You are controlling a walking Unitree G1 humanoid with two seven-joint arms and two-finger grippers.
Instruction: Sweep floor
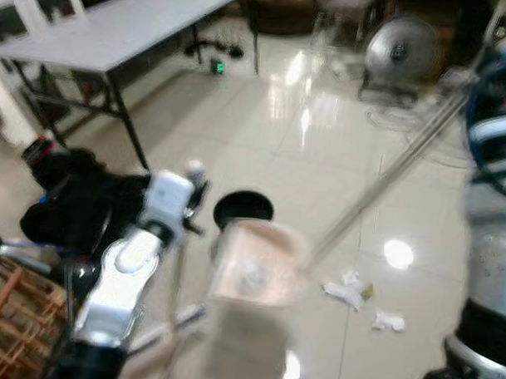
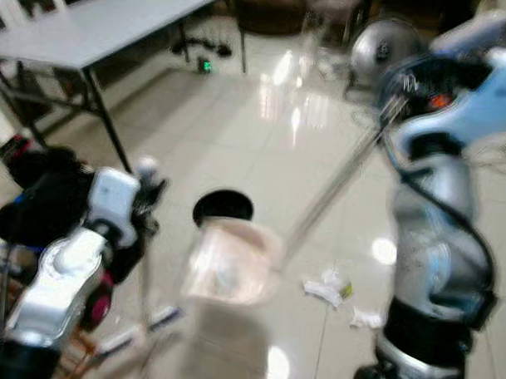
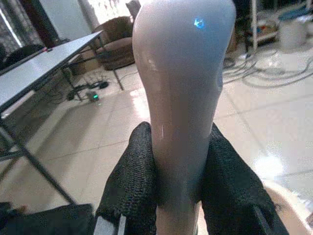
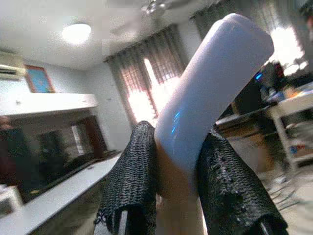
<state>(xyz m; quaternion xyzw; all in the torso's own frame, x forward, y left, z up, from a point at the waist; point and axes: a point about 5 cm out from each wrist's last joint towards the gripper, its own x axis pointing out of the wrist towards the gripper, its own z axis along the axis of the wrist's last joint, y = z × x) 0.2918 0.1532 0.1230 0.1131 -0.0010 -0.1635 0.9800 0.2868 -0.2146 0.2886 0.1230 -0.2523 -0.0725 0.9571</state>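
left pincer [image 3: 178,196] clamps the dustpan handle [image 3: 181,88], pink dustpan [image 1: 254,264] held above the floor [image 1: 264,115] mid-frame. right pincer [image 4: 178,196] clamps the broom handle [image 4: 210,93]. step looks like gathering: next, sweep paper scraps [image 1: 349,291] just right of the pan leftward into it.

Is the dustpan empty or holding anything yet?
Not empty: the dustpan holds a small pale clump, blurred. Paper scraps lie on the floor beside it, unswept.
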